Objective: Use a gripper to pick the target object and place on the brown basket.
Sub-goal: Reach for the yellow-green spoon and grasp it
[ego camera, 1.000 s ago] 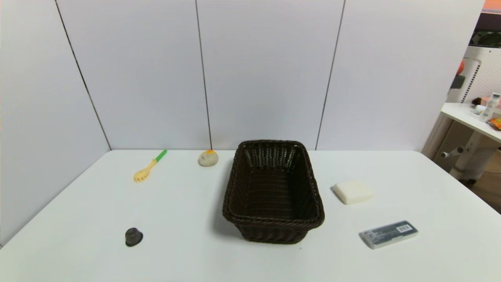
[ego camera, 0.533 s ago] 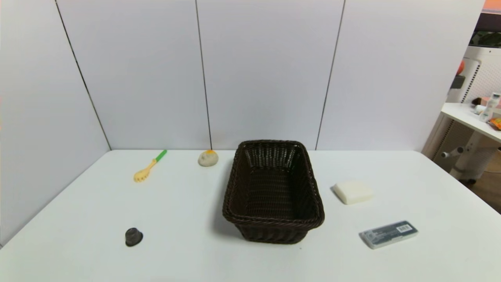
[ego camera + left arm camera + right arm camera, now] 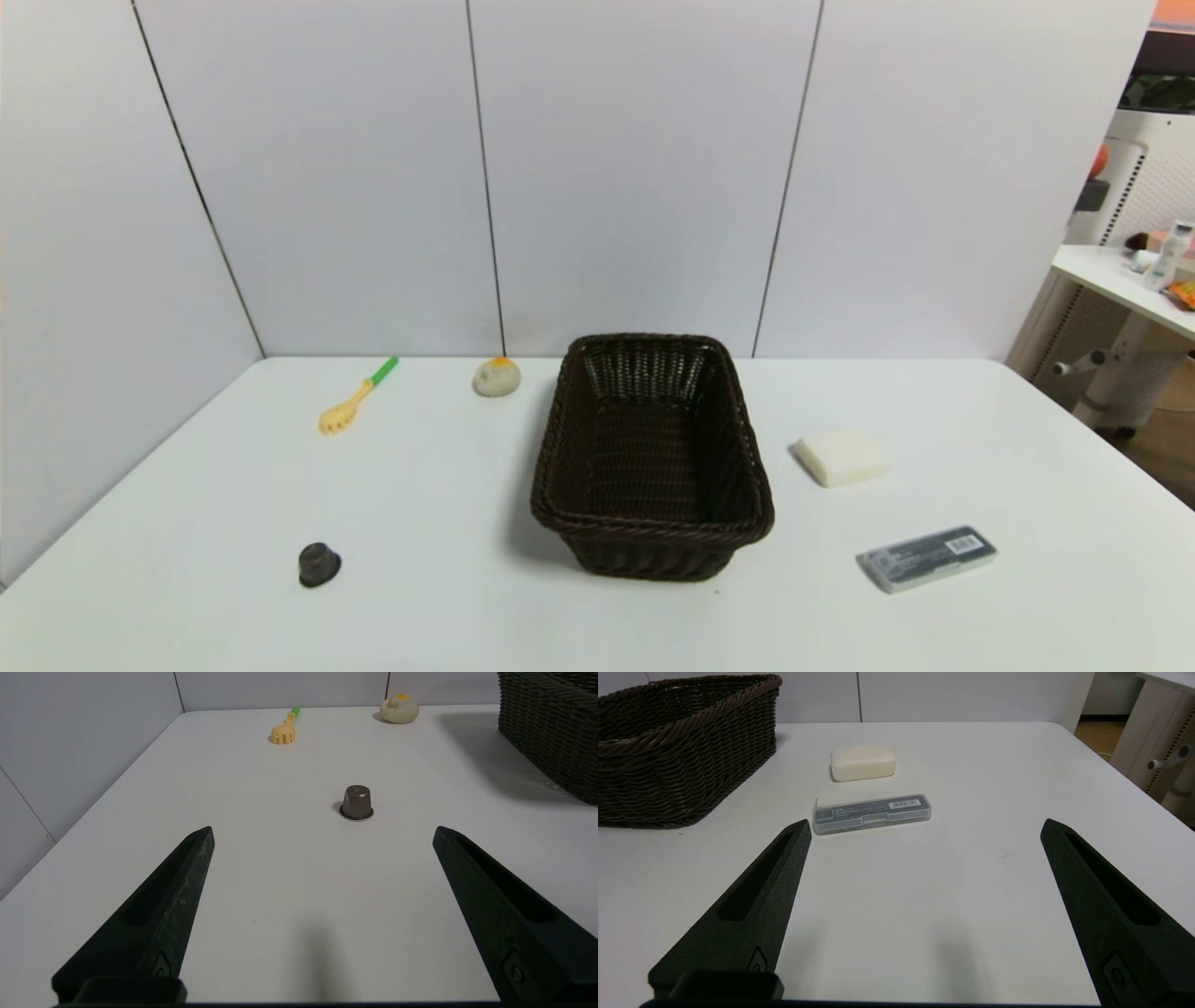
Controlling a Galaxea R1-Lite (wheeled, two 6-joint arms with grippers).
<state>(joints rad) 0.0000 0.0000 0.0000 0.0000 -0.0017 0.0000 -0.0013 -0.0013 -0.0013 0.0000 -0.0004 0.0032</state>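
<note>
Nothing has been picked up yet: the toy pasta spoon (image 3: pixel 357 398) lies flat on the white table (image 3: pixel 448 523) near its far left corner, pronged yellow head toward the robot and green handle tip toward the wall, well apart from the brown basket (image 3: pixel 651 532) at the table's middle. The left gripper (image 3: pixel 322 833) hovers low over the near left part of the table with its 2 fingers spread wide and empty, a small dark capsule (image 3: pixel 357 803) ahead of it and the spoon farther beyond. The right gripper (image 3: pixel 924 828) sits parked over the near right side, also spread wide and empty, facing a clear plastic case (image 3: pixel 872 813) and a white soap bar (image 3: pixel 862 762). The left arm looks the natural choice. A good approach would pass above or beside the capsule, keep away from the beige lump (image 3: pixel 496 377) near the basket's far corner, and close across the spoon's narrow handle rather than its head.
</note>
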